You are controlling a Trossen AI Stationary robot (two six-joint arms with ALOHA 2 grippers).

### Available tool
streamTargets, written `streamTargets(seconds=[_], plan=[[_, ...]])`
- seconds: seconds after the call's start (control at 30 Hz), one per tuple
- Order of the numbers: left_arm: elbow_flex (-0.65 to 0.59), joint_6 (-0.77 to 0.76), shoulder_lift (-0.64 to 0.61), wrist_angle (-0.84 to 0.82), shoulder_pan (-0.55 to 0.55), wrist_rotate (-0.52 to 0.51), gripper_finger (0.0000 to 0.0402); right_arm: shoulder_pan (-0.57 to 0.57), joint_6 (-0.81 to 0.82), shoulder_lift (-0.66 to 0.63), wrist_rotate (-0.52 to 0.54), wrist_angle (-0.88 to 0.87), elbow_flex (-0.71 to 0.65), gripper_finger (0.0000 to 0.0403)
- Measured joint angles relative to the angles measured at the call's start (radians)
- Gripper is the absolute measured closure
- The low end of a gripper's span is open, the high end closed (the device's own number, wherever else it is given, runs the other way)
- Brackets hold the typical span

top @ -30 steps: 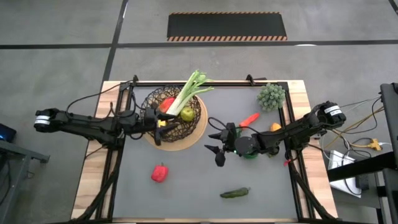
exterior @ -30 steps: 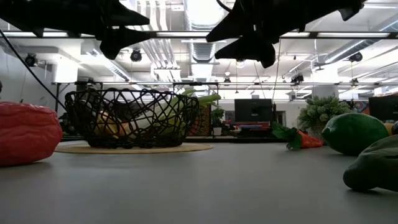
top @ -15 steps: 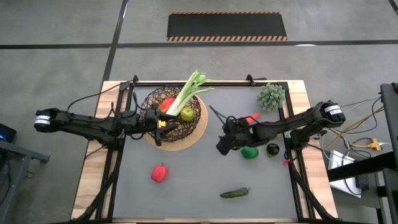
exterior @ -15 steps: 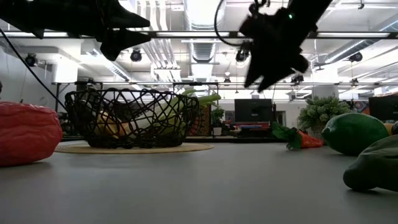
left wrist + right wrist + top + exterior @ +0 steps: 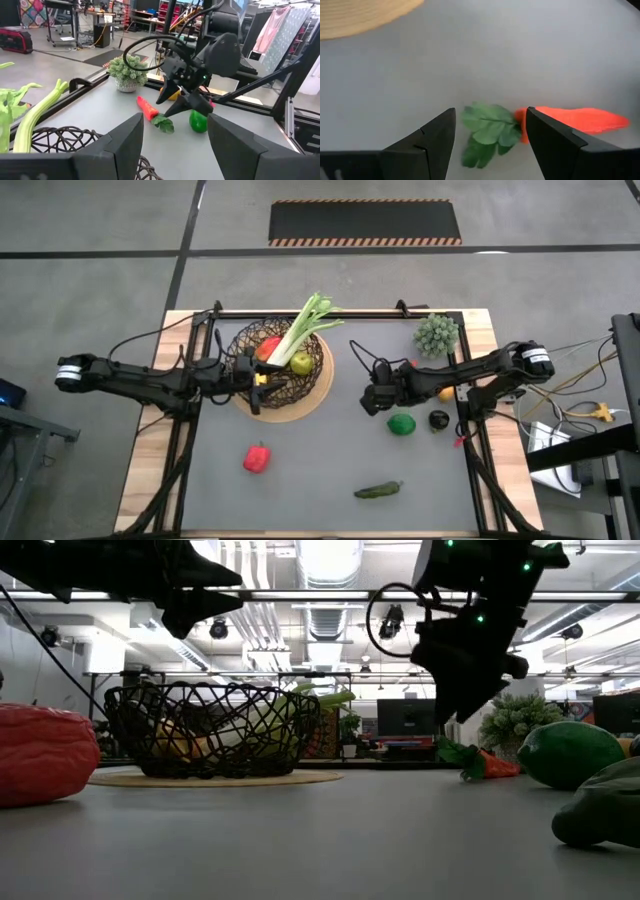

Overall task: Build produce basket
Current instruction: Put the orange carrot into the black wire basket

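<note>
Basket (image 5: 280, 365): set toward the table's far left part, on its tan disc; a leek (image 5: 303, 326), an apple (image 5: 300, 363) and something red are already held inside, the leek's leaves hanging over the far rim.

Left claw (image 5: 258, 378): held level at the basket's near-left rim, fingers spread with nothing between them; judged to be waiting there, out of the way.

Right claw (image 5: 490, 131): poised above the carrot (image 5: 570, 121), fingers parted and empty, the carrot's green leaves seen between them; the pose is judged to be a lining-up for a grasp near the leaf end.

Carrot, position: lying flat on the table right of the basket, apart from it, leaves pointing to the basket side; near the spiky plant (image 5: 437, 334).

Remaining produce: a lime (image 5: 401, 423) and a dark round piece (image 5: 439, 419) just on the near side of the right arm; a red pepper (image 5: 257, 457) at near left; a cucumber (image 5: 378, 490) at near centre; something yellow-orange is partly hidden under the right arm.

Progress: a judgement only – a few pieces in, more than half still out on the table.

Open room: bare grey table between carrot and basket, so a carry across is judged unobstructed; the leek and the left claw crowd the basket's middle and left, leaving its right side freest.

Edges: the plant and the table's right rail stand close behind the right arm; little room there.
</note>
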Motion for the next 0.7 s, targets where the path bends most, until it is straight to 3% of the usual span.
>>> streamTargets(seconds=[0.7], plan=[[0.000, -0.001, 0.000, 0.000, 0.000, 0.000, 0.0200, -0.009, -0.019, 0.000, -0.080, -0.041, -0.028, 0.0177]])
